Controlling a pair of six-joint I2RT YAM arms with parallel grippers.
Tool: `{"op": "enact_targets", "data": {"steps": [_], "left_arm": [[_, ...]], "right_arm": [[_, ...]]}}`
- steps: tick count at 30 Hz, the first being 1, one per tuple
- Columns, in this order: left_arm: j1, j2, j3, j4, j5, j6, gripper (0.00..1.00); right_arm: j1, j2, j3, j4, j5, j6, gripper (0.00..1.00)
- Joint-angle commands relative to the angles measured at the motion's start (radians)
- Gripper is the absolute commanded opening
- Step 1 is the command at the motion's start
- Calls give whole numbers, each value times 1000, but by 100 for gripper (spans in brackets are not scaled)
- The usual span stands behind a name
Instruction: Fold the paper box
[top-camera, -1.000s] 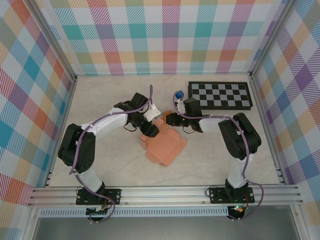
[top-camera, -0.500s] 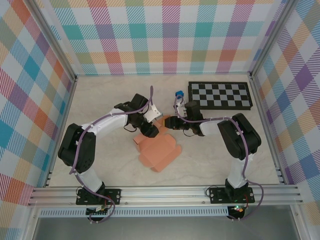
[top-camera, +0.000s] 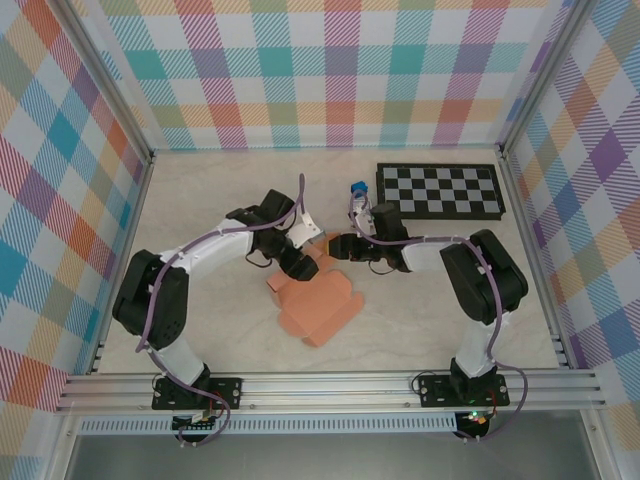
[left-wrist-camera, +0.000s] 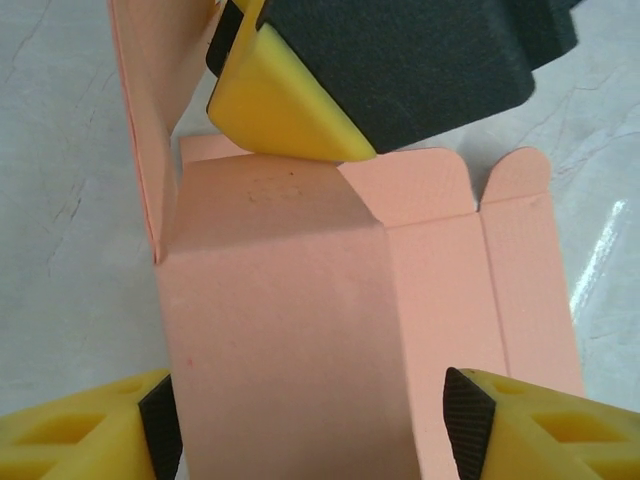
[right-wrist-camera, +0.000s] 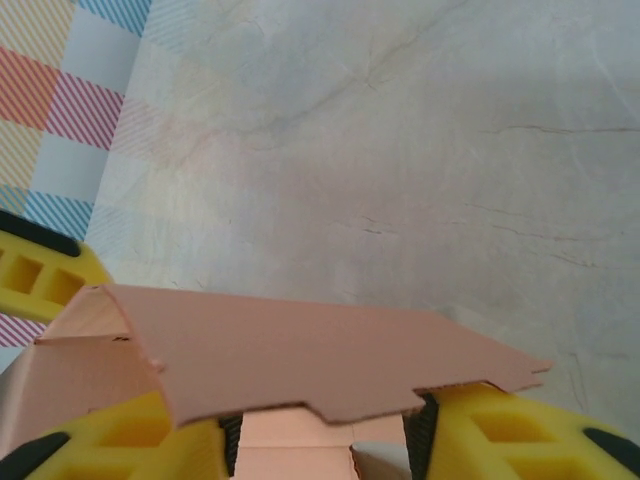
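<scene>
Dragging the paper box (top-camera: 315, 300) leftward across the surface (top-camera: 200, 215), I had the left gripper (left-wrist-camera: 312, 425) open astride a panel and the right gripper (right-wrist-camera: 320, 430) open under a raised flap, folds unfinished.

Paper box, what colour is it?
The paper box is salmon-orange, clearest in the left wrist view.

The paper box (top-camera: 318, 308) now lies farther toward 7 o'clock on the table (top-camera: 200, 200) than a second ago, and its rounded flap at 3 o'clock sits closer in. The right fingers (right-wrist-camera: 500, 430) reach a touch farther toward 6 o'clock, that arm's wrist nearer the box. The left fingers (left-wrist-camera: 520, 420) sit about where they were.
</scene>
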Motion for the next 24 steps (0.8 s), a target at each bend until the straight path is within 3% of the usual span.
{"op": "enact_targets", "data": {"steps": [1, 6, 11, 14, 18, 22, 24], "left_arm": [[-2, -75, -20, -43, 32, 12, 67], [-6, -109, -72, -42, 4, -25, 64], [-2, -242, -155, -14, -23, -119, 73], [18, -366, -213, 36, -63, -253, 76], [32, -566, -312, 141, -159, -533, 83], [35, -714, -399, 106, -240, -820, 93], [40, -732, -427, 54, -237, -929, 87]], "right_arm": [[-1, -21, -16, -64, 16, -8, 51], [0, 28, 0, -46, 21, 34, 50], [4, 46, 25, -59, 38, 49, 47], [6, 54, 29, -62, 33, 52, 45], [8, 59, 33, -68, 21, 48, 45], [11, 59, 40, -67, 13, 70, 48], [14, 63, 42, -56, 5, 103, 47]]}}
